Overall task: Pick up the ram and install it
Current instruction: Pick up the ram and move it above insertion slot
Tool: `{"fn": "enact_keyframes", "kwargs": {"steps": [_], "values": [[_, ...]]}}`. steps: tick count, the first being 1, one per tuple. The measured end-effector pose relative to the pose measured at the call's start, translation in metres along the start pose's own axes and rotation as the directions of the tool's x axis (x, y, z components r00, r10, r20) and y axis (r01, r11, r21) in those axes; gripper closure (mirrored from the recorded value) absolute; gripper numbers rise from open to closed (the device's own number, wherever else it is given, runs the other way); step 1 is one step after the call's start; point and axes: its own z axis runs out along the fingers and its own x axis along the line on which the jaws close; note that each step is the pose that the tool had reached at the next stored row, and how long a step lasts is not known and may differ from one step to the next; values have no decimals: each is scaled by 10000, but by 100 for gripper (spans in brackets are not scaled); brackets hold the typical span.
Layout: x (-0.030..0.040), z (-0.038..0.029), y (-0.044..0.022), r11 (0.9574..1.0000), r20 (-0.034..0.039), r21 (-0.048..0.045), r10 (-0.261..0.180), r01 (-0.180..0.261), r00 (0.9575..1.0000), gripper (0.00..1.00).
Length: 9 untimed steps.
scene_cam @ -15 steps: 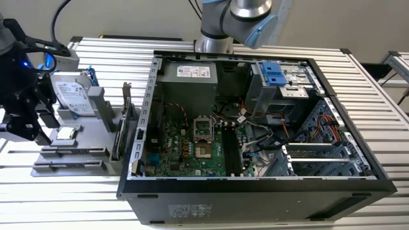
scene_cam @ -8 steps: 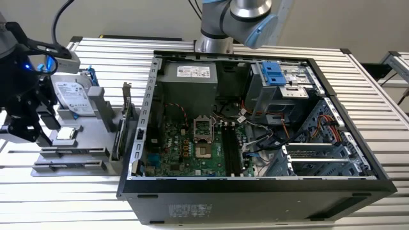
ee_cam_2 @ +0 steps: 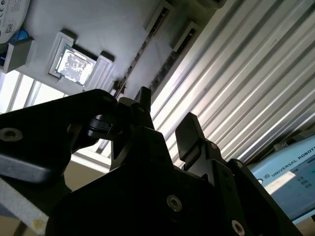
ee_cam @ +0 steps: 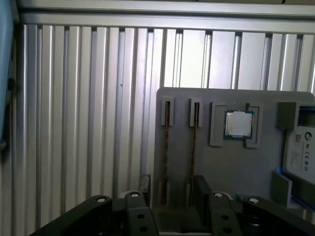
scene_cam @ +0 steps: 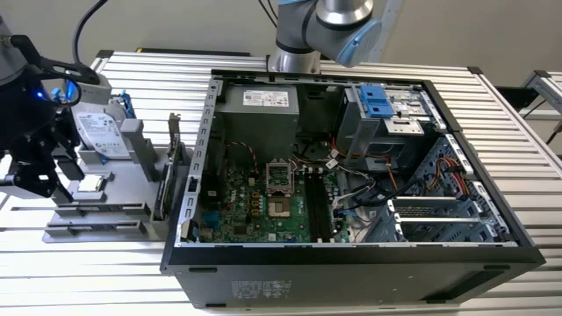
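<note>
Two thin dark ram sticks stand on edge in the slots of a grey parts holder (ee_cam: 256,167): one ram stick (ee_cam: 167,142) and a second (ee_cam: 194,142) beside it. My gripper (ee_cam: 172,189) hovers open above the near end of those slots, and nothing is between its black fingers (ee_cam: 143,183). In the second wrist view the gripper (ee_cam_2: 167,118) shows the same open gap over the holder (ee_cam_2: 113,29). In the exterior view the gripper (scene_cam: 49,181) hangs over the holder (scene_cam: 114,164) at that view's left, beside the open computer case (scene_cam: 351,257). The motherboard's long black memory slots (scene_cam: 316,207) lie inside the case.
On the holder sit a processor chip (ee_cam: 238,123), a silver hard drive (scene_cam: 99,131) and an upright expansion card (scene_cam: 171,164). The case holds a power supply (scene_cam: 263,105), a blue drive cage (scene_cam: 382,105) and loose cables (scene_cam: 369,191). Everything rests on a ribbed aluminium table (scene_cam: 518,131).
</note>
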Motion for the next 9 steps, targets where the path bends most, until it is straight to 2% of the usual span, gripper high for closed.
{"fn": "enact_keyframes", "kwargs": {"steps": [9], "values": [[-3, 46, 1, 10000, -27, -1, 0, 0, 10000, 0]]}}
